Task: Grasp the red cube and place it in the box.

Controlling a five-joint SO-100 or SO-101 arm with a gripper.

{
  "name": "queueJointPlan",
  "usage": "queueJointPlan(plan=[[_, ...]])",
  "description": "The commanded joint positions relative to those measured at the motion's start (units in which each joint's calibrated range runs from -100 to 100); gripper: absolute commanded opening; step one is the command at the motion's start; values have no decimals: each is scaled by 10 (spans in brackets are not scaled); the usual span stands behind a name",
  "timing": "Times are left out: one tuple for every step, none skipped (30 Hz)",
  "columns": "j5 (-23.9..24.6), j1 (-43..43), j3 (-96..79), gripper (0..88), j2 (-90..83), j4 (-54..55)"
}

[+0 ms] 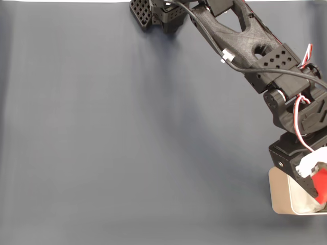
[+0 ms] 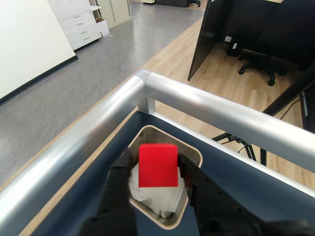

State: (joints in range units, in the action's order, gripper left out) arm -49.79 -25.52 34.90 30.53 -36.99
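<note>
Now, progress: I judge the grasp done and the carry nearly done; the release is what remains.
Pincer: my black two-finger pincer [image 2: 158,169] is closed on the small bright red matte cube [image 2: 158,165], one dark finger on each side of it in the wrist view.
Cube: it hangs above the small beige-grey rounded-corner box with the pale rim [image 2: 198,155], over the white lining, not yet resting in it.
Box: it sits on the dark blue-grey counter [image 1: 127,143], at the corner where the two silver rails [image 2: 206,105] meet.
Left to do: lower a little if needed, open the fingers, let the cube drop onto the lining, then lift clear of the box.
Risk, as I judge it: the cube looks well inside the rim, so a clean drop seems likely; a tilt on release could knock it against the box wall.
Fixed view adds: my black arm [image 1: 240,41] reaching from the top edge across the counter to the box [image 1: 278,196] at the lower right, with the cube [image 1: 320,186] a red patch beside the white part of my pincer [image 1: 319,196]; the box is cut by the frame edge.
Wrist view adds: the box's whole opening, the crumpled lining under the cube, and beyond the rails an office floor, white drawers and a desk chair.
</note>
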Motion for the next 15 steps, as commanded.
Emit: queueJointPlan(plan=[[5, -4, 30, 417, -25, 10], [3, -4, 29, 419, -25, 10], [3, -4, 29, 420, -25, 10], [3, -5, 29, 420, -25, 10], [3, -5, 29, 420, -25, 10], [4, -5, 29, 421, -25, 10], [4, -5, 29, 421, -25, 10], [4, -5, 29, 421, -26, 10], [4, -5, 29, 421, -26, 11], [4, -5, 29, 421, -26, 12], [4, -5, 28, 421, -26, 12], [4, -5, 27, 421, -27, 12], [4, -4, 26, 421, -27, 12], [4, -4, 25, 421, -28, 12], [4, -3, 25, 422, -28, 12]])
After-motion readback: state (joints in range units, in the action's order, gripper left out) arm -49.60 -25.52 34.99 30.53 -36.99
